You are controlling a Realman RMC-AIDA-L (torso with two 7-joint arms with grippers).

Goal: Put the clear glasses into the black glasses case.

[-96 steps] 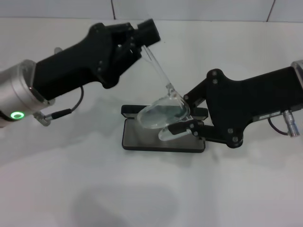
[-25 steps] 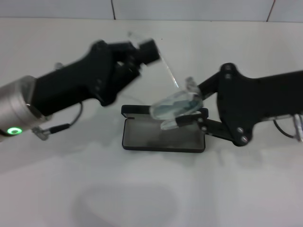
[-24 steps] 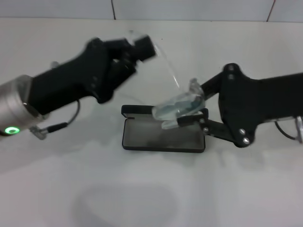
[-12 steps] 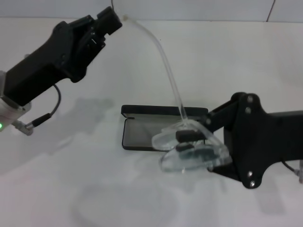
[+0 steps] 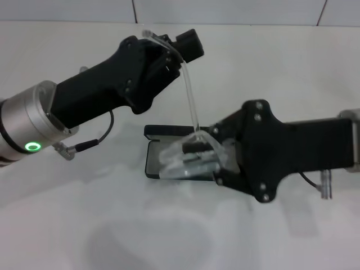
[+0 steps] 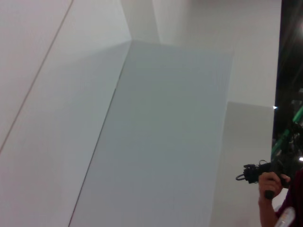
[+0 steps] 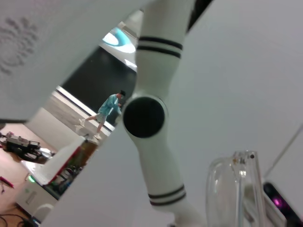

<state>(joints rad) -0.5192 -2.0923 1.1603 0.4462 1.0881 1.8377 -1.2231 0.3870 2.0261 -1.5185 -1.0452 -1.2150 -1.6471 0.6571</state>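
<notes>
The clear glasses (image 5: 188,159) hang well above the open black glasses case (image 5: 153,133) in the head view. My right gripper (image 5: 198,161) comes in from the right and is shut on their lens front, its dark fingers showing through the plastic. One clear temple arm (image 5: 190,95) rises steeply up and to the left from the lenses. Its tip lies free past my left gripper (image 5: 170,49), which is shut above the case's far left corner. The right wrist view shows part of the clear glasses (image 7: 222,189) close up. Most of the case's grey lining is covered.
The case lies on a white tabletop (image 5: 112,225) backed by a white tiled wall. The left wrist view holds only white walls and a person's hand (image 6: 267,182) with a dark device. A white robot column (image 7: 151,118) fills the right wrist view.
My right gripper has carried the glasses up and left, further over the case. My left gripper has moved slightly right.
</notes>
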